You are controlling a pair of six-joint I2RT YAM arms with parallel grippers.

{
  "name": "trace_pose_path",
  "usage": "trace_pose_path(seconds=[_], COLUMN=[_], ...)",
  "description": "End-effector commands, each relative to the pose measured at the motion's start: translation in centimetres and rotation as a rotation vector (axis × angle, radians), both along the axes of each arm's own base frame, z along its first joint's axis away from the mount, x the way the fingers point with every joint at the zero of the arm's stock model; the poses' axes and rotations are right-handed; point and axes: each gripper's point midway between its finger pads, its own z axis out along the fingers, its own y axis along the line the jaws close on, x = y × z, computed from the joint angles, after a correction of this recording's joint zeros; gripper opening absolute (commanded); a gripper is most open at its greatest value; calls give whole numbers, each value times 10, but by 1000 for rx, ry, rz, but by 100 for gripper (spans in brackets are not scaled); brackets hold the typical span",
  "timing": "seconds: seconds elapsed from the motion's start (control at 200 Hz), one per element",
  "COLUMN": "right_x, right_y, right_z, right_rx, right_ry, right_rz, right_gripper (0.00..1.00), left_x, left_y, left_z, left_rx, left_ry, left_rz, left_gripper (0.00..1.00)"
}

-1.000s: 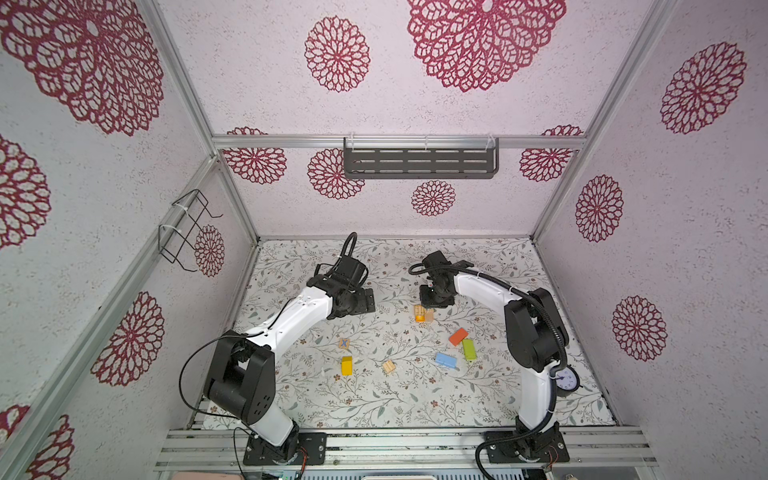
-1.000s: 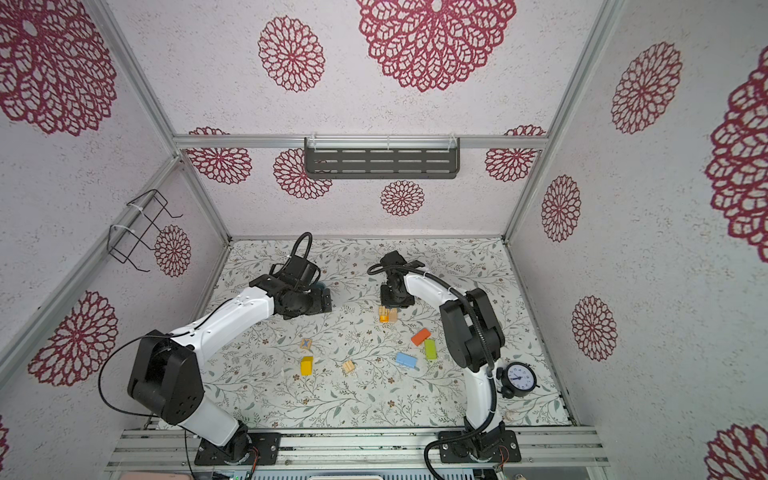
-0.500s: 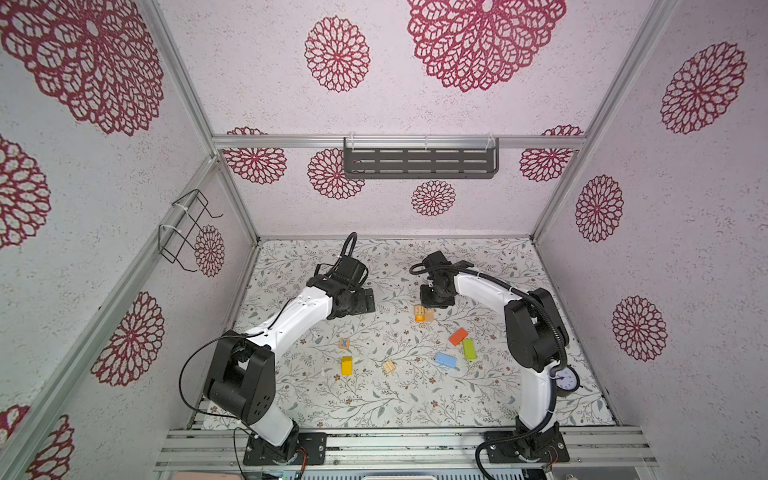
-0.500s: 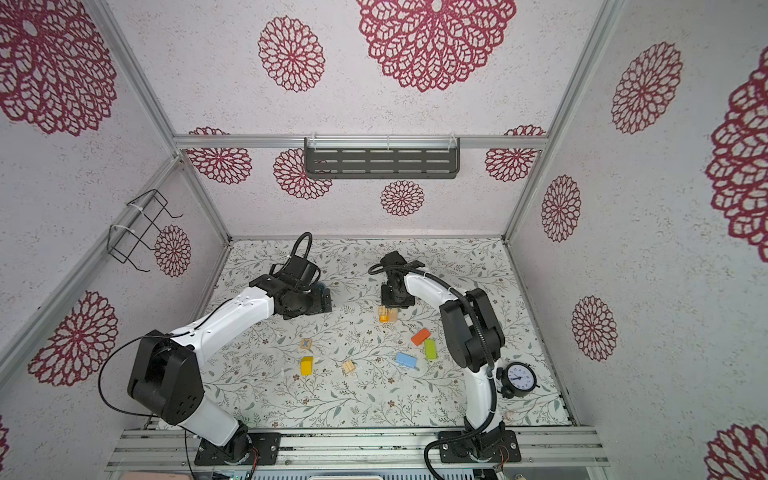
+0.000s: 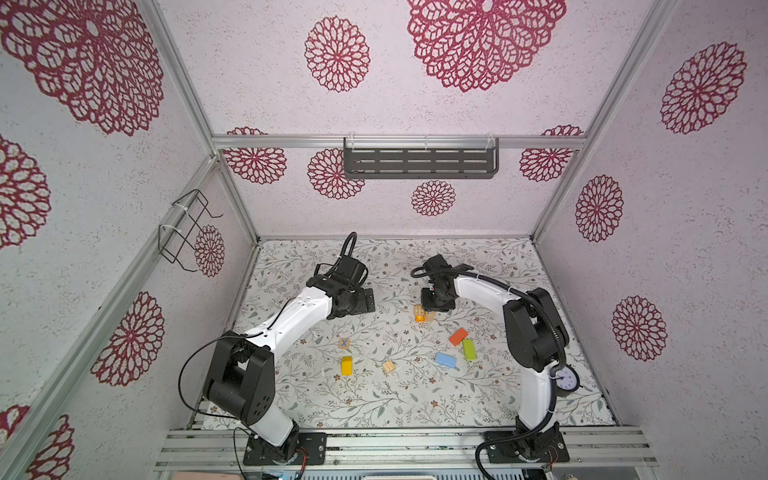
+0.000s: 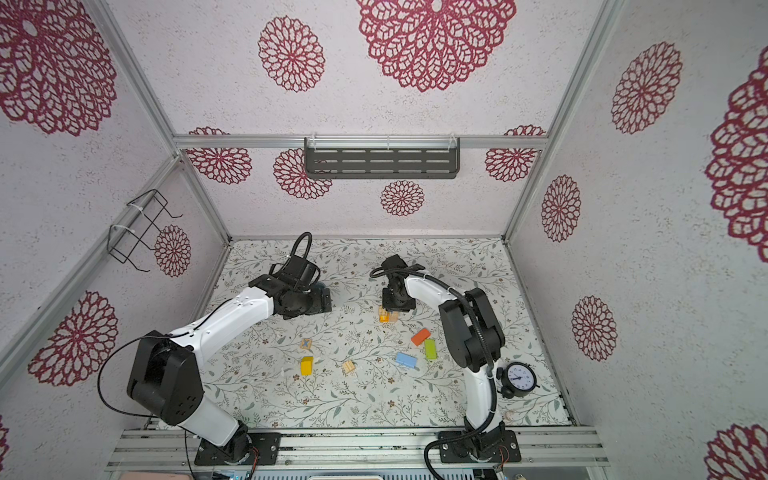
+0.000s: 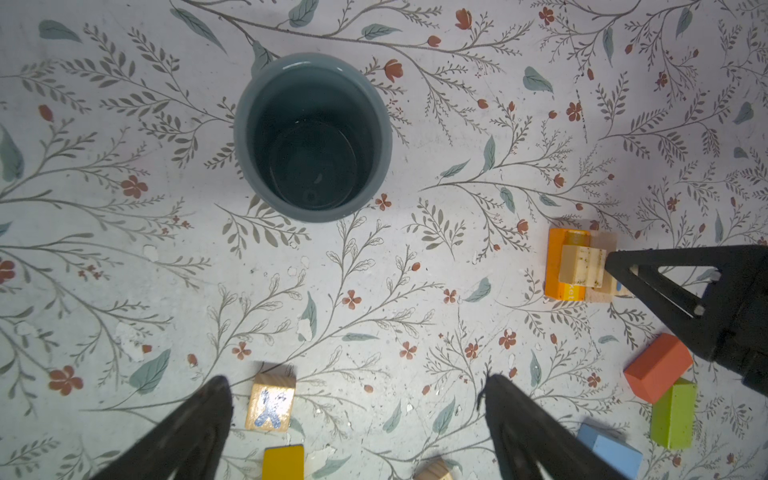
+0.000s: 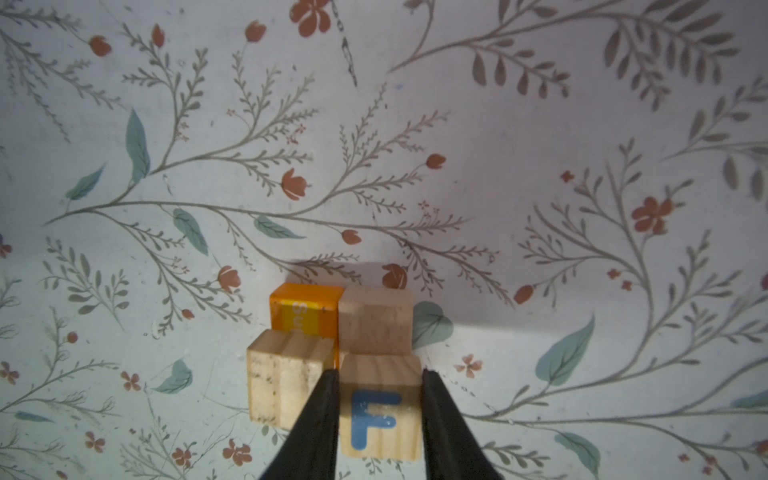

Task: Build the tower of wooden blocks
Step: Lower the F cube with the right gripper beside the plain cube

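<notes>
Flowered table cloth [image 5: 374,399] covers the floor of a walled booth, and two arms reach in from the near rail.

- **Left side:** the left gripper [image 7: 355,380] hangs wide open and empty over bare cloth, between the teal cup [image 7: 311,137] and the X cube [image 7: 270,405].
- **Tower:** the tower [image 5: 424,313] stands mid-table, toward the back, directly under the right arm. Its base is an orange block [image 8: 303,311] and a pale block [image 8: 376,320] lying side by side, with a plain cube [image 8: 286,378] on the orange one.
- **Loose blocks:** these lie scattered nearer the rail. The red block [image 5: 458,336] is closest to the right arm.
- **Right side:** the right gripper [image 8: 380,372] has its jaws narrow, pinching the F cube [image 8: 380,415] by two opposite faces, over the pale block. Cannot tell whether the cube is seated.
- **Key relation:** one finger [image 8: 320,415] sits in the slit between the F cube and the plain cube, tight against both.
- **Judgement:** open only slightly, then lift straight up. A wide opening would likely shove the plain cube off.
</notes>
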Motion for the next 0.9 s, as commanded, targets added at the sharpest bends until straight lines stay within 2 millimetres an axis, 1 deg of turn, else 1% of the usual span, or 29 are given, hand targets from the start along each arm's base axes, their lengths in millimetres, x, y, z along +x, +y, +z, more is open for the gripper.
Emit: trace_pose_path(seconds=[0.0,0.55,0.745,0.816,0.896], right_x=[5,13,10,9,9], right_y=[-2,2,2,2,2], right_z=[15,19,15,15,15], right_rx=[23,32,31,34,35], right_ry=[-25,-43,-30,-28,-28], right_rz=[-27,-29,-25,-24,-24], right_gripper=[34,34,34,37,45], left_x=[-2,0,-1,-1,-2], left_y=[4,4,4,4,4], left_z=[11,15,12,11,11], left_rx=[-10,-7,-9,-10,-12], left_ry=[-24,-26,-20,-19,-17], left_rz=[6,5,5,6,5], left_gripper=[98,97,97,97,97])
